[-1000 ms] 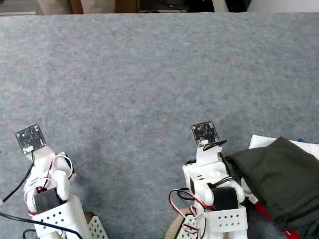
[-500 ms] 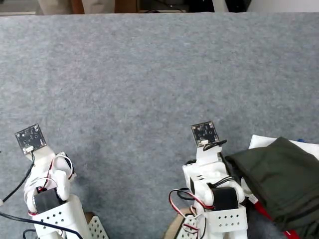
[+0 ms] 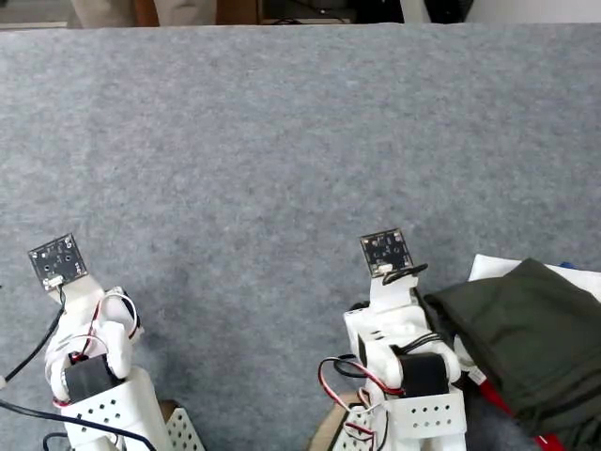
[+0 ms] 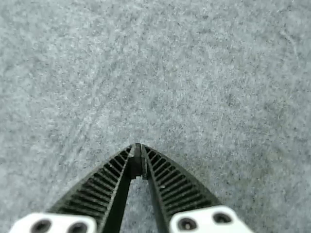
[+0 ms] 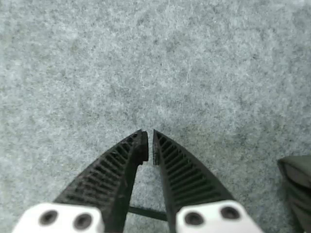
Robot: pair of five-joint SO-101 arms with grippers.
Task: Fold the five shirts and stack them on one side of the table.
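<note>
A stack of folded shirts point(image 3: 531, 338) lies at the front right of the grey table, a dark green one on top with white and red layers showing beneath. Its dark edge point(image 5: 297, 184) appears beside my right gripper point(image 5: 148, 144), which is shut over bare carpet-like cloth with nothing held. The right arm point(image 3: 399, 338) is tucked back right next to the stack. My left gripper point(image 4: 137, 160) is also shut, empty, above the grey surface. The left arm point(image 3: 84, 348) sits folded at the front left.
The grey table cover point(image 3: 282, 141) stretches wide and bare ahead of both arms. Furniture legs and a floor strip run along the far edge point(image 3: 235, 11). Cables trail from both arm bases.
</note>
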